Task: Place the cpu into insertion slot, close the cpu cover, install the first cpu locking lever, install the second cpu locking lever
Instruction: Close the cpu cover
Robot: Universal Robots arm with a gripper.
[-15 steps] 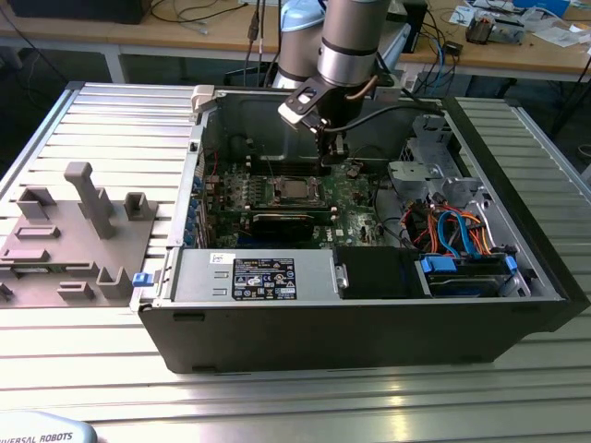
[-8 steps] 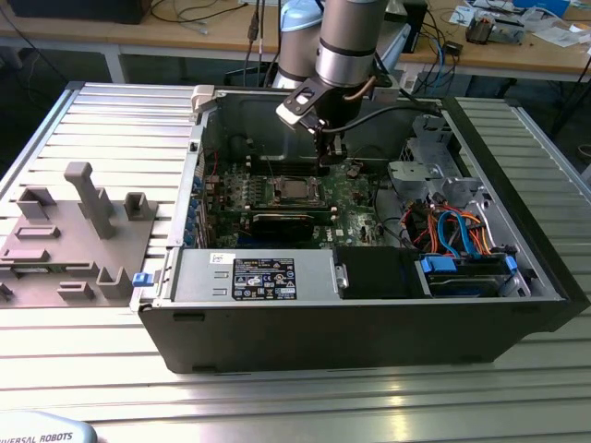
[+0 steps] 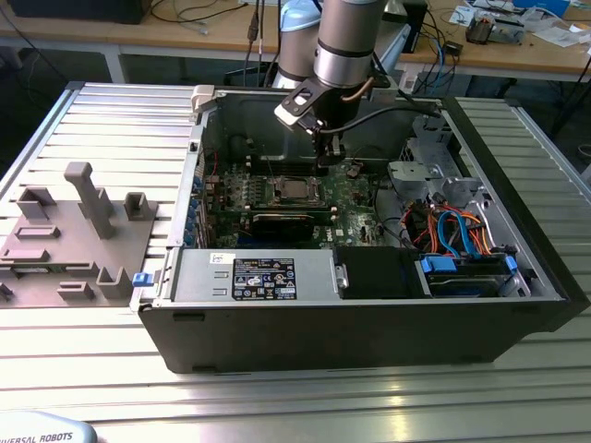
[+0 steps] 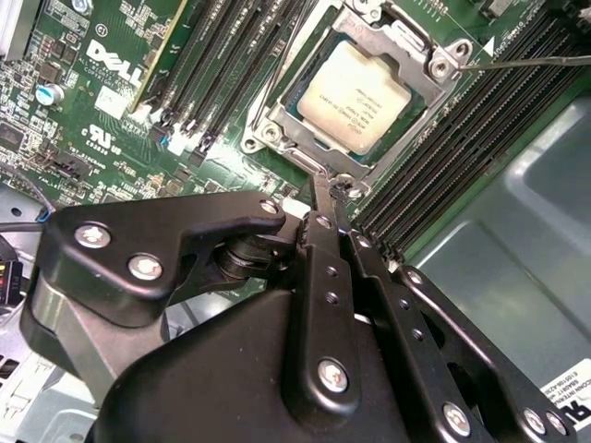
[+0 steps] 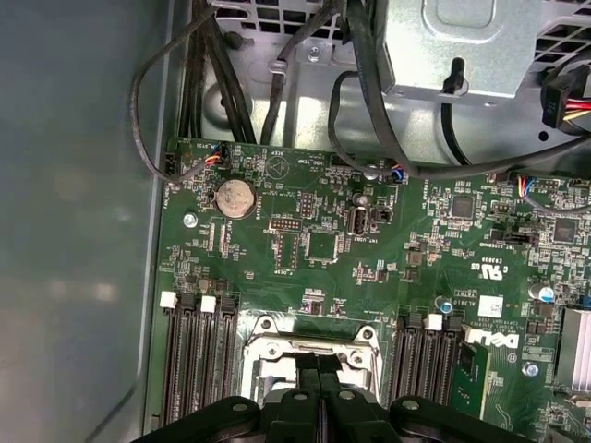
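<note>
The jaws of the gripper are pressed together, tips at the edge of the insertion slot; they pinch nothing. The cpu lies seated in the slot, with the cpu cover flat over it. In the exterior view the cpu sits at 7 o'clock from the jaws, on the motherboard inside the open computer case. A grey fixture block lies at 9 o'clock on the surface.

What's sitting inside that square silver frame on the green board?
The cpu, its pale metal top showing through the window of the cover. The slot under it is covered by the chip, so it cannot be seen.
</note>
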